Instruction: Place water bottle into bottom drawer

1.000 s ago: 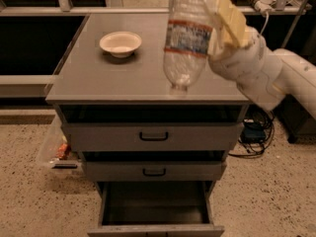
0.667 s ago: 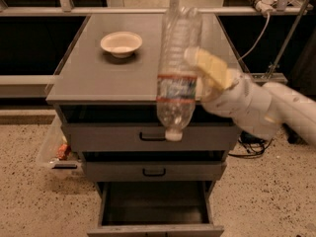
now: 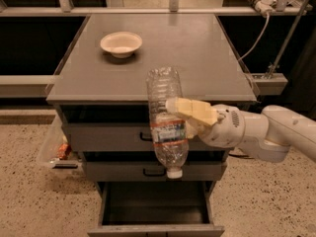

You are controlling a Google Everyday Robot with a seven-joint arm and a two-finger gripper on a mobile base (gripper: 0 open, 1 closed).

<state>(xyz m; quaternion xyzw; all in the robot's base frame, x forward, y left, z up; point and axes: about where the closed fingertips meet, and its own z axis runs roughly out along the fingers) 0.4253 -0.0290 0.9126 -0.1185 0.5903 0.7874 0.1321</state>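
Camera view, gripper: the gripper reaches in from the right, in front of the cabinet, fingers closed around the water bottle.
Camera view, water bottle: the water bottle hangs in the air cap down, in front of the two upper drawers and above the open drawer.
Camera view, bottom drawer: the bottom drawer is pulled out, interior dark, nothing seen inside.
Camera view, surface: the surface carries a white bowl.
Progress: pick-up done and drawer open; lowering and release are left.
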